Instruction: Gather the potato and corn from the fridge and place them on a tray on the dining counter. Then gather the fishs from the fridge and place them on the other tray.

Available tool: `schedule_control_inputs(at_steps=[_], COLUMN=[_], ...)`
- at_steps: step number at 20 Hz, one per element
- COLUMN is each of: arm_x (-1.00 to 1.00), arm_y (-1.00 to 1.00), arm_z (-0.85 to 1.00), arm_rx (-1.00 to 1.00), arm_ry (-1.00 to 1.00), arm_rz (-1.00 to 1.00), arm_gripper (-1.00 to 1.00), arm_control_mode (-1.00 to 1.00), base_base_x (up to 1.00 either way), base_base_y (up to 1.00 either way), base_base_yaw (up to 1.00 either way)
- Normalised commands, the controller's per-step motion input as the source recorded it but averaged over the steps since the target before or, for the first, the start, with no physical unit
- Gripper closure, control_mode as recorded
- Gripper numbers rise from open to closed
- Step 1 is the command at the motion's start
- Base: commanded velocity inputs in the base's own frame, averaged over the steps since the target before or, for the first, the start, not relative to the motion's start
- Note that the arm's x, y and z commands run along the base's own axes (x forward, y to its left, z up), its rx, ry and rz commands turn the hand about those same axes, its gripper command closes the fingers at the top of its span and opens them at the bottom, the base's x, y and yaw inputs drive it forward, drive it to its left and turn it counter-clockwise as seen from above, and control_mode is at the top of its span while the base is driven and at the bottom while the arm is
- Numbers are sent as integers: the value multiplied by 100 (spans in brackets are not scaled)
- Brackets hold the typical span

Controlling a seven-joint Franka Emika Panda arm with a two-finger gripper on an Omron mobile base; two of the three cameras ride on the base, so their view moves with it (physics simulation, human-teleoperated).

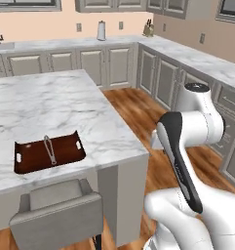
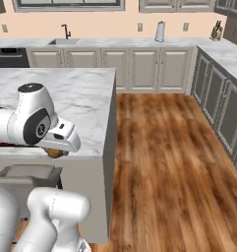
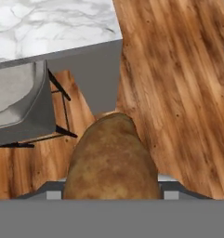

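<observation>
Off the near right corner of the counter [image 1: 65, 105], over the wood floor [image 3: 178, 79], the gripper [image 3: 111, 193] was clenched on the potato [image 3: 112, 160], which hung in the air beside a grey stool [image 3: 18, 100] and had not reached the counter top. In the right base view the potato [image 2: 54, 153] showed as a brown lump under the hand, level with the counter's front edge. Its long axis ran along the gripper's line of sight, one rounded end pointing out and down toward the floor, the other buried between the fingers. Judging by its look, it was firm, dense and a little heavy for its size, with a dull rough skin that should not slip easily. The hold seemed to cross its broad middle, the sensible place on a rounded body. The tray [image 1: 49, 152] lay near the counter's front edge, with a metal utensil in it, well apart from the potato.
</observation>
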Motion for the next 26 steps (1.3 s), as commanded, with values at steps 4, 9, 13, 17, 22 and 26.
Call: schedule_control_inputs(at_steps=[4,9,13,17,22,26], arm_x=[0,0,0,0,0,0], arm_y=[0,0,0,0,0,0], arm_z=[0,0,0,0,0,0], arm_rx=[0,0,0,0,0,0], arm_ry=[0,0,0,0,0,0], arm_rz=[0,0,0,0,0,0], arm_gripper=[100,100,100,100,100,100], arm_control_mode=[100,100,100,100,100,100], base_base_x=[-19,0,33,81,72,25], base_base_y=[76,72,57,38,23,18], base_base_yaw=[0,0,0,0,0,-1])
